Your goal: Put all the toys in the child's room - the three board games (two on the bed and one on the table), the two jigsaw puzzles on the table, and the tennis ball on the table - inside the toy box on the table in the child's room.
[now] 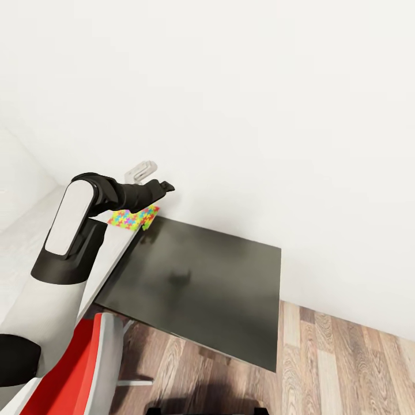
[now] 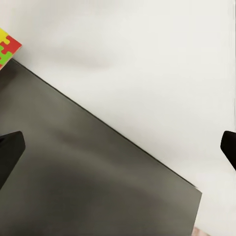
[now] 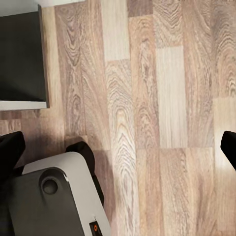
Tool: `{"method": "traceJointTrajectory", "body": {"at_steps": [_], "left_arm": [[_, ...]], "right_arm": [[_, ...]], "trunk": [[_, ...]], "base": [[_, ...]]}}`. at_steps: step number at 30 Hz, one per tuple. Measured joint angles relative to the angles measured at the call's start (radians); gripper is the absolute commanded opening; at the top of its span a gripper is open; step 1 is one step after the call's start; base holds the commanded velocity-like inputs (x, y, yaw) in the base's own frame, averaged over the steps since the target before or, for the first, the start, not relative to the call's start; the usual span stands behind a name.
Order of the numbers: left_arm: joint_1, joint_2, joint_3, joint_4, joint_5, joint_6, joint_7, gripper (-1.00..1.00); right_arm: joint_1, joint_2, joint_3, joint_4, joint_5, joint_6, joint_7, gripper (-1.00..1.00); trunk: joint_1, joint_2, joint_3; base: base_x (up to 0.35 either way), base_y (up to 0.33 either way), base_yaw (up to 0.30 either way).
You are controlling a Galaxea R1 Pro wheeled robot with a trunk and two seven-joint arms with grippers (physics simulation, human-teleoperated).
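A jigsaw puzzle point(image 1: 134, 218) of yellow, pink, green and blue pieces lies flat on the pale grey table point(image 1: 118, 251), at its end by the wall. One corner of that jigsaw puzzle point(image 2: 6, 46) appears in the left wrist view. My left gripper point(image 1: 164, 185) hangs just above and past the puzzle, near the wall. It is open and empty point(image 2: 118, 147), with its fingertips far apart. A light grey rimmed corner point(image 1: 141, 169), apparently the toy box, pokes out behind my left forearm. My right gripper point(image 3: 118, 150) is open and empty over the wood floor.
A low dark-topped cabinet point(image 1: 202, 276) stands against the white wall right beside the table's end. A red chair point(image 1: 86, 369) is close at the lower left. Wood-plank floor point(image 1: 346, 363) lies to the right. My own base point(image 3: 54, 196) appears under the right wrist.
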Motion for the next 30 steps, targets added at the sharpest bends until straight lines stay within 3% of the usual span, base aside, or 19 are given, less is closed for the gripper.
{"method": "traceJointTrajectory", "body": {"at_steps": [7, 12, 18, 23, 30], "left_arm": [[0.000, 0.000, 0.000, 0.000, 0.000, 0.000, 0.000, 1.00], [0.000, -0.001, 0.000, 0.000, 0.000, 0.000, -0.001, 1.00], [0.000, -0.003, -0.001, 0.000, -0.002, 0.000, -0.002, 1.00], [0.000, -0.008, -0.001, 0.000, -0.006, 0.000, -0.002, 1.00], [0.000, -0.019, -0.001, 0.001, -0.009, 0.000, -0.002, 1.00]], "right_arm": [[-0.011, -0.012, -0.001, -0.003, -0.003, 0.023, 0.005, 1.00], [-0.048, -0.040, -0.001, -0.006, -0.005, 0.085, 0.040, 1.00], [-0.118, -0.084, -0.004, -0.004, -0.005, 0.212, 0.116, 1.00], [-0.164, -0.103, -0.005, -0.007, -0.003, 0.259, 0.143, 1.00], [-0.235, -0.108, -0.001, -0.010, -0.001, 0.315, 0.170, 1.00]], "trunk": [[0.000, 0.000, 0.012], [0.000, 0.000, 0.020], [0.000, 0.000, 0.030], [0.000, 0.000, 0.038], [0.000, 0.000, 0.050]], "base": [[0.000, 0.000, 0.000], [0.000, 0.000, 0.000], [0.000, 0.000, 0.000], [0.000, 0.000, 0.000], [0.000, 0.000, 0.000]]}}
